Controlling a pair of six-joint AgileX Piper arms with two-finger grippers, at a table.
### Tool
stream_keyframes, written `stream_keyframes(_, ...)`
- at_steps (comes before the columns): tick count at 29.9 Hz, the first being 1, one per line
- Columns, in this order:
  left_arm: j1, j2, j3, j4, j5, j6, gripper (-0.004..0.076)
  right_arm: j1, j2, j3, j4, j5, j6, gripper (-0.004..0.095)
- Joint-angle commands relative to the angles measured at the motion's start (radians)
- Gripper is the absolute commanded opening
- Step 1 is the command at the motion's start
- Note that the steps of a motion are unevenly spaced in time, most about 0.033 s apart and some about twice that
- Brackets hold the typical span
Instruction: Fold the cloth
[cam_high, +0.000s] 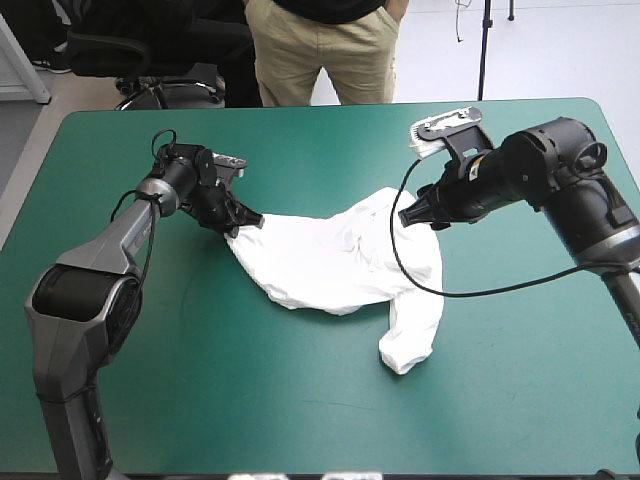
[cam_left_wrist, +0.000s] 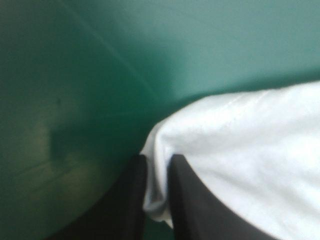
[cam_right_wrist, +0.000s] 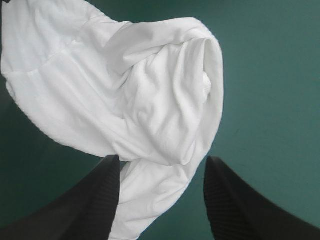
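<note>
Teal-green table (cam_high: 300, 420) bears the T-shirt (cam_high: 320, 262), left gripper (cam_high: 244, 222) pinching it, right gripper (cam_high: 408, 217) spread

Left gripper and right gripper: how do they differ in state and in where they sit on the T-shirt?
The left gripper is shut on the T-shirt, pinching an edge at its left end; the right gripper is open, fingers apart, holding nothing. The left gripper sits low by the teal-green cover; the right gripper looks down on the crumpled right part. Both point inward at the T-shirt.
</note>
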Motion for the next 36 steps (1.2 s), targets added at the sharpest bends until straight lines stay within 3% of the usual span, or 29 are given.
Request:
stream_keyframes(1, -0.003, -0.034, -0.016, -0.027, 0.005, -0.001, -0.0014, 0.009, -0.032, 0.011, 0.049, 0.000, -0.003, 0.0482)
stream_keyframes(10, -0.003, -0.034, -0.016, -0.027, 0.037, -0.001, -0.0017, 0.248, -0.073, 0.265, -0.080, 0.000, 0.099, 0.0502)
stream_keyframes(14, -0.003, -0.034, -0.016, -0.036, 0.037, -0.001, -0.0017, 0.286, -0.073, 0.356, -0.094, 0.000, 0.204, 0.0617)
stream_keyframes(17, -0.003, -0.034, -0.016, -0.041, 0.036, -0.001, -0.0017, 0.286, -0.073, 0.419, -0.084, -0.016, 0.265, 0.0627)
stream_keyframes(22, -0.003, -0.034, -0.016, -0.041, 0.033, -0.001, -0.0017, 0.302, -0.073, 0.523, -0.023, -0.132, 0.273, 0.0627)
stream_keyframes(29, -0.003, -0.034, -0.016, -0.045, 0.033, -0.001, -0.0017, 0.378, -0.048, 0.644, -0.040, -0.336, 0.386, 0.0622)
stream_keyframes(36, -0.003, -0.034, -0.016, -0.049, 0.033, -0.001, -0.0017, 0.380, 0.018, 0.730, -0.048, -0.437, 0.445, 0.0621)
